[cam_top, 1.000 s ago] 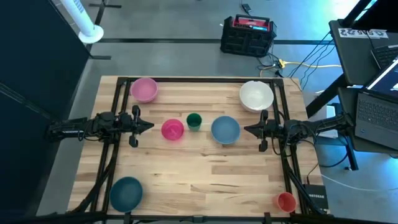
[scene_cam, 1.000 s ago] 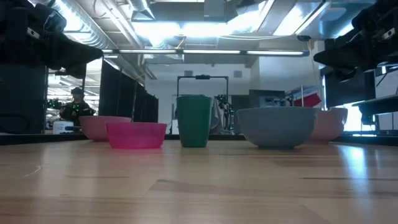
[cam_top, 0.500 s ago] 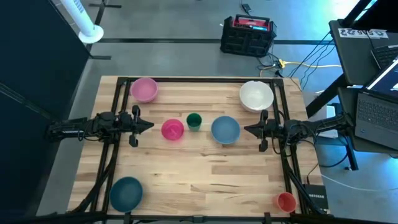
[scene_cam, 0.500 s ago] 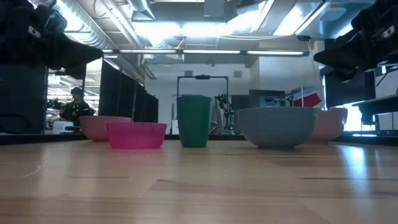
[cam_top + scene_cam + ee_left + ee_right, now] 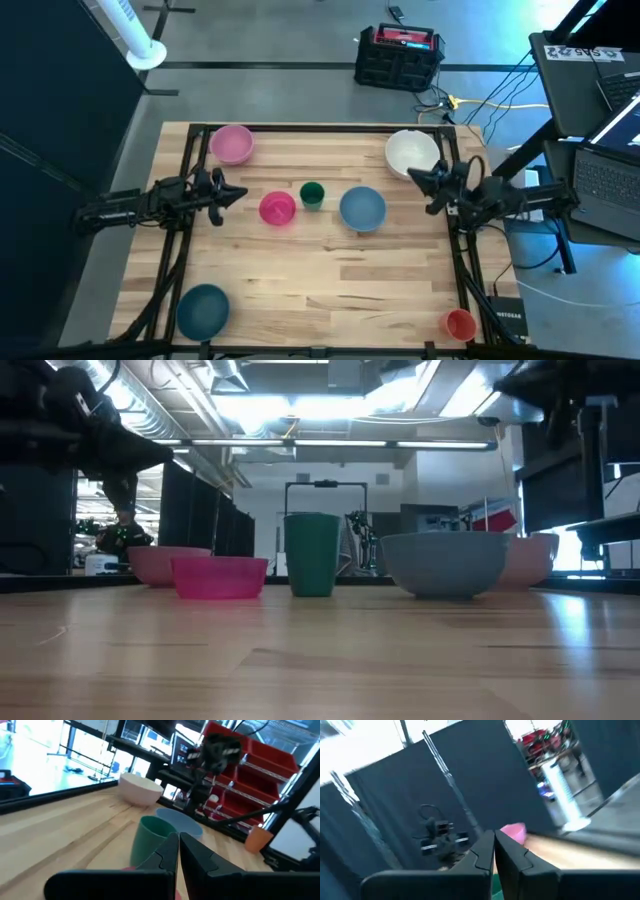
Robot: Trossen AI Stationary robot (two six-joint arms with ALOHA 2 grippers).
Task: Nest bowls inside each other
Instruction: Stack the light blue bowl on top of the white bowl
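Five bowls spread singly over the wooden table [image 5: 330, 270], none nested yet. Taking the green cup [image 5: 312, 195] near the table's middle as the mark: hot pink bowl [image 5: 277, 208] just beside it toward the left arm; blue bowl [image 5: 362, 207] near it on the opposite side; pale pink bowl [image 5: 232, 144] well apart, at the far left corner; white bowl [image 5: 412, 153] at the far right corner; teal bowl [image 5: 203, 309] well apart, at the near left corner. Small orange cup [image 5: 460, 323] at the near right corner, farthest from the green cup.

Left gripper [image 5: 238, 193] just beyond the hot pink bowl from the green cup, above the table, fingers pressed together, holding nothing. Right gripper [image 5: 413, 175] beyond the blue bowl, at the near edge of the white bowl, raised, fingers likewise closed and empty.

Past the table's far edge, a black and red case [image 5: 399, 57] on the floor; laptops [image 5: 607, 175] off to the right side.
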